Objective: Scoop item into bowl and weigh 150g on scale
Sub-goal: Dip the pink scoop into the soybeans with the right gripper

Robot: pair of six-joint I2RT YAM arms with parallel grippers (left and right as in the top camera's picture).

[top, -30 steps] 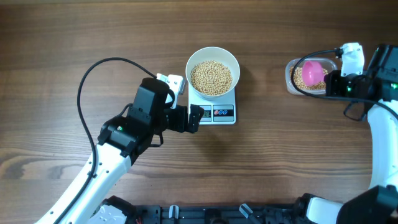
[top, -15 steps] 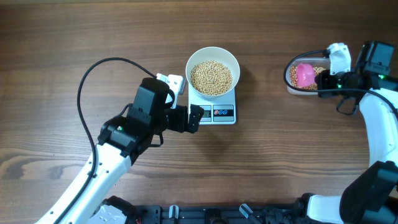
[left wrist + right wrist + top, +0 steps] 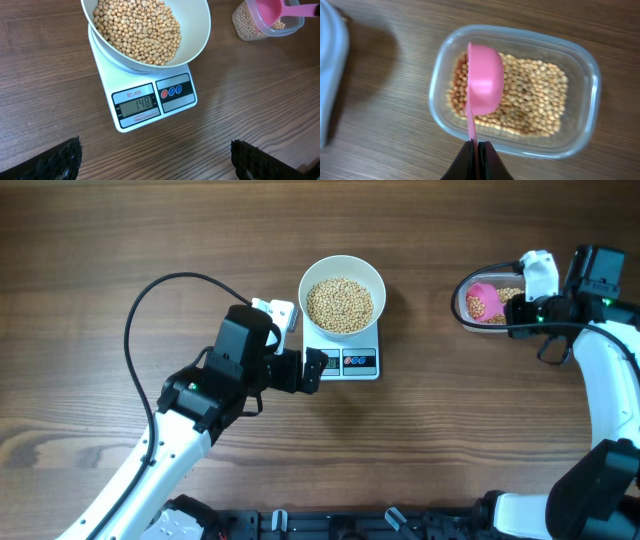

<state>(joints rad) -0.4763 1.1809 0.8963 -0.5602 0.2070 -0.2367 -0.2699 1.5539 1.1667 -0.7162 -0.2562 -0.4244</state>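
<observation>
The white bowl (image 3: 342,272) holds a heap of tan beans (image 3: 339,304) and sits on the white scale (image 3: 360,363), whose display (image 3: 136,106) reads 148. My left gripper (image 3: 314,370) hovers at the scale's front left corner, open and empty, with its dark fingertips (image 3: 62,159) at the frame's lower corners. My right gripper (image 3: 476,150) is shut on the thin handle of a pink scoop (image 3: 485,82). The scoop is turned on its side among the beans (image 3: 535,100) in the clear tub (image 3: 590,100). From overhead the scoop (image 3: 482,301) lies in the tub's left half.
The clear plastic tub (image 3: 466,308) stands on the wooden table at the far right, well apart from the scale. The left arm's black cable (image 3: 135,320) loops over the table at the left. The tub (image 3: 250,30) also shows at the top right of the left wrist view.
My right gripper has swung left and turned, carrying the pink scoop leftward and down onto its side in the tub. The left arm, bowl and scale have not moved.
</observation>
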